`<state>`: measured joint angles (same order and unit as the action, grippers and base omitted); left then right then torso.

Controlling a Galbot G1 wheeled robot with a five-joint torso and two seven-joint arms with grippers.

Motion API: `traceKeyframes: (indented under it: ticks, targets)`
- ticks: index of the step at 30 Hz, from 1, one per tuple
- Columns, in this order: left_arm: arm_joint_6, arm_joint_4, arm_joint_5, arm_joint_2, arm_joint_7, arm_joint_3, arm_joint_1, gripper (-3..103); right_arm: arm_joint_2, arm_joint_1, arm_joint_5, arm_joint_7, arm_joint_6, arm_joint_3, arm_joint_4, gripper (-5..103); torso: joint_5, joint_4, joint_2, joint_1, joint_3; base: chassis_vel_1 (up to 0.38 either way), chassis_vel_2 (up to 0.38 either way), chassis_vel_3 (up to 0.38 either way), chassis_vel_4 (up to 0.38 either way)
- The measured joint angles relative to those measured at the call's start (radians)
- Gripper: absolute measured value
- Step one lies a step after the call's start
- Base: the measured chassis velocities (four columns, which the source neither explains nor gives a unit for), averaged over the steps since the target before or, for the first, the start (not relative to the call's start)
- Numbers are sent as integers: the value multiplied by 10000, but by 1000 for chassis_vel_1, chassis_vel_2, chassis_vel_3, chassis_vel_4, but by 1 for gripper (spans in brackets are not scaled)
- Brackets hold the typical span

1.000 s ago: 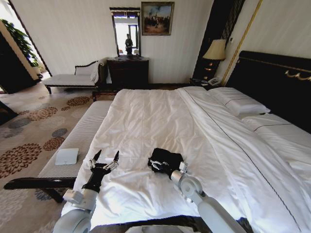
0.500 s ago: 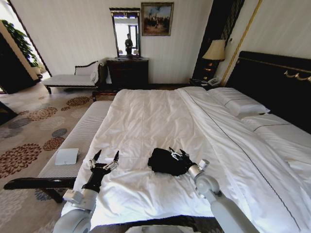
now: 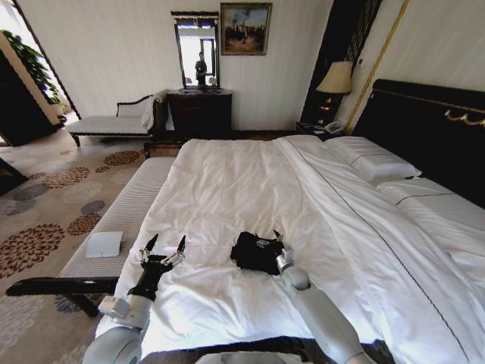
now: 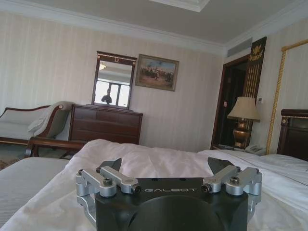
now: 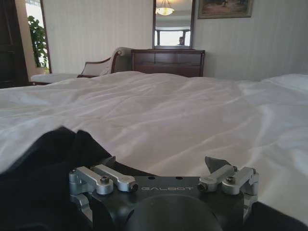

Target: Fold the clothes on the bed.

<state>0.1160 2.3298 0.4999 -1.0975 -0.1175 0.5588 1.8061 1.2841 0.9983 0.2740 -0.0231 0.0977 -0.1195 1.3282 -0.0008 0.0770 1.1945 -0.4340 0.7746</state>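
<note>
On the bed (image 3: 227,182), black T-shirt (image 3: 254,252) touching the spread right tool (image 3: 274,241).

The right gripper (image 5: 162,163), jaws spread, sits low over the black T-shirt (image 5: 45,168) on the bed (image 5: 192,115).

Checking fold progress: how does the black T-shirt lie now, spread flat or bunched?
Bunched. The black T-shirt sits as a small crumpled heap on the bed, with the right end effector at its edge.
</note>
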Motion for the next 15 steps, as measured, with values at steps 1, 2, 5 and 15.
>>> traceKeyframes:
  ticks: [1,2,5,15]
  targets:
    - [0,0,0,0,0,0,1,100,117,2,-96,-39,0,92,0,100,1,-2,0,0,0,0,0,0,0]
    - [0,0,0,0,0,0,1,100,117,2,-96,-39,0,92,0,100,1,-2,0,0,0,0,0,0,0]
    - [0,-1,1,0,0,0,0,100,267,-6,-348,-111,-5,341,-11,100,-2,-1,0,0,-1,0,0,0,0]
    - [0,0,0,-1,0,0,1,100,217,411,-724,-154,61,604,579,100,3,-4,0,0,-1,0,0,0,0]
